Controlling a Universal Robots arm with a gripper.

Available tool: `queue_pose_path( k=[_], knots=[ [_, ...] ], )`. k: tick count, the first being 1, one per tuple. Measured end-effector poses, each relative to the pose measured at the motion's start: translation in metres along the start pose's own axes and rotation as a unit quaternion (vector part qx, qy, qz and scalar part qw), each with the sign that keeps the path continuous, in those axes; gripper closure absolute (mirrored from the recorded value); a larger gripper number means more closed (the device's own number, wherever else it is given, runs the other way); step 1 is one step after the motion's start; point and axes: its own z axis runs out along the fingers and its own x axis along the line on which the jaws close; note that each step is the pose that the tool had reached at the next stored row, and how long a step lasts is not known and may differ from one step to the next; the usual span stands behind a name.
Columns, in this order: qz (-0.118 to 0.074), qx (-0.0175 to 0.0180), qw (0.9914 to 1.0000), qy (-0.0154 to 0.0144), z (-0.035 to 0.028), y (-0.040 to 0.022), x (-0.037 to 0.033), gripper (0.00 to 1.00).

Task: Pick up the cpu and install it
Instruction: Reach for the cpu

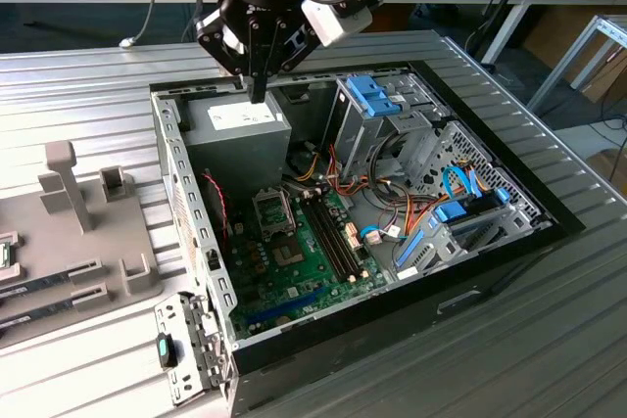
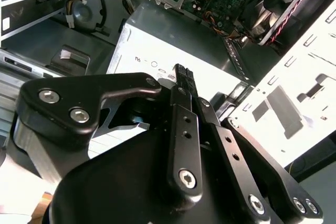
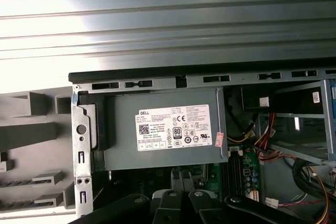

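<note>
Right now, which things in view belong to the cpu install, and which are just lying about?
Job in hand: tool, shut, above the power supply; silver socket frame on the motherboard.
Lying about: grey fixture tray; drive cage with blue latches; wiring bundle.

The cpu (image 1: 4, 254) appeared to be the small flat square piece with a pale silver-grey top and a thin green edge. It lay flat, face up, on the grey fixture plate (image 1: 127, 271), at that plate's end toward the exterior view's left. The picture's border cut it off, so only part of it showed.
</note>
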Motion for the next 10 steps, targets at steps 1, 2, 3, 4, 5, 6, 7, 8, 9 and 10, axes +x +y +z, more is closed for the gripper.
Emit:
queue_pose_path(
  k=[1,2,3,4,5,6,7,8,9,10],
  knots=[
    [0.000,0.0000,1.00000,0.0000,0.0000,0.0000,0.0006,0.89],
    [0.000,0.0000,1.00000,0.0000,0.0000,-0.0001,0.0014,0.89],
    [0.000,0.0000,1.00000,0.0000,-0.0001,-0.0001,0.0019,0.89],
    [0.000,0.0000,1.00000,0.0000,-0.0001,-0.0002,0.0024,0.89],
    [0.000,0.0000,1.00000,0.0000,-0.0001,-0.0002,0.0032,0.89],
    [0.000,0.0000,1.00000,0.0000,-0.0001,-0.0003,0.0037,0.89],
    [0.000,0.0000,1.00000,0.0000,-0.0001,-0.0003,0.0042,0.89],
    [0.000,0.0000,1.00000,0.0000,-0.0001,-0.0003,0.0047,0.89],
    [0.000,0.0000,1.00000,0.0000,-0.0002,-0.0004,0.0053,0.89],
    [0.000,0.0000,1.00000,0.0000,-0.0002,-0.0005,0.0061,0.89]
  ],
)
